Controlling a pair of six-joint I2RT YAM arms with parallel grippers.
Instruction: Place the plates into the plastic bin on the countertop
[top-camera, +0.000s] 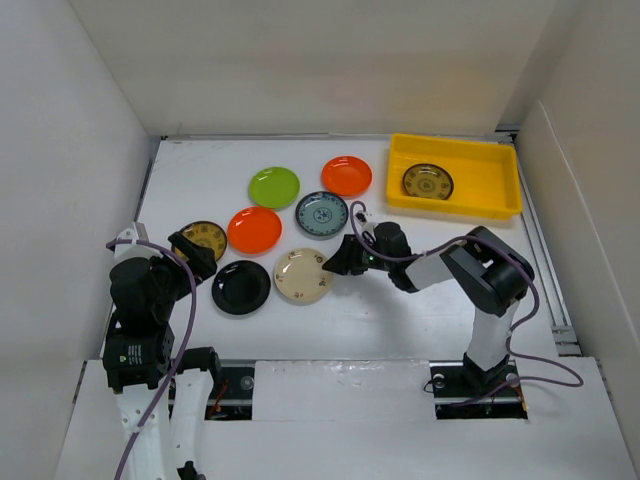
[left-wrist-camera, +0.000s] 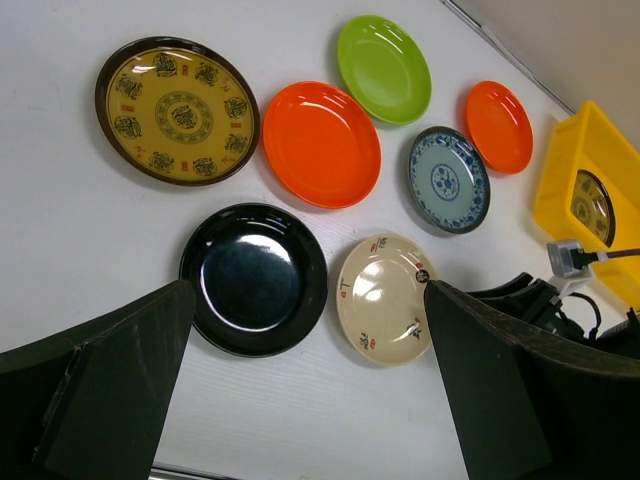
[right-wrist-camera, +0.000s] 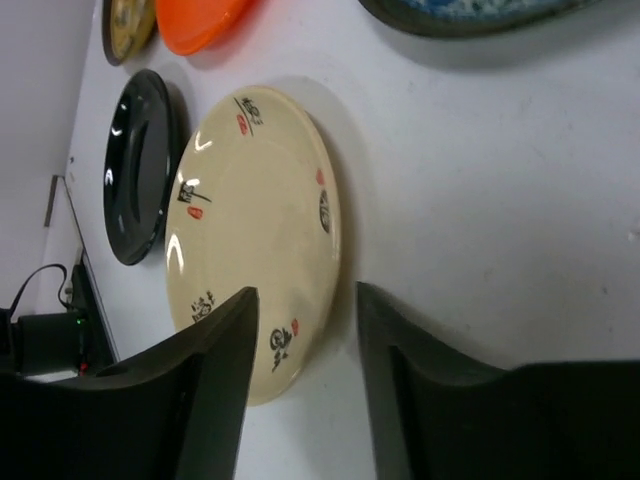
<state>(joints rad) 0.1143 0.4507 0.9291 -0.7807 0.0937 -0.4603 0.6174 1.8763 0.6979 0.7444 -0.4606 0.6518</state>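
The yellow plastic bin (top-camera: 488, 180) stands at the back right of the white countertop (top-camera: 400, 315) and holds one brown-and-gold plate (top-camera: 428, 181). On the countertop lie a lime green plate (top-camera: 274, 187), two orange plates (top-camera: 347, 176) (top-camera: 254, 230), a blue-patterned plate (top-camera: 322, 214), a second brown-and-gold plate (top-camera: 204, 240), a black plate (top-camera: 241, 287) and a cream plate (top-camera: 303, 275). My right gripper (right-wrist-camera: 305, 305) is open, low at the cream plate (right-wrist-camera: 250, 230), its jaws on either side of the plate's right rim. My left gripper (left-wrist-camera: 308, 292) is open and empty, above the brown-and-gold plate on the countertop.
White walls close in the countertop on the left, back and right. The right arm's cable (top-camera: 540, 345) loops near the front right. The bin also shows at the right edge of the left wrist view (left-wrist-camera: 565, 190).
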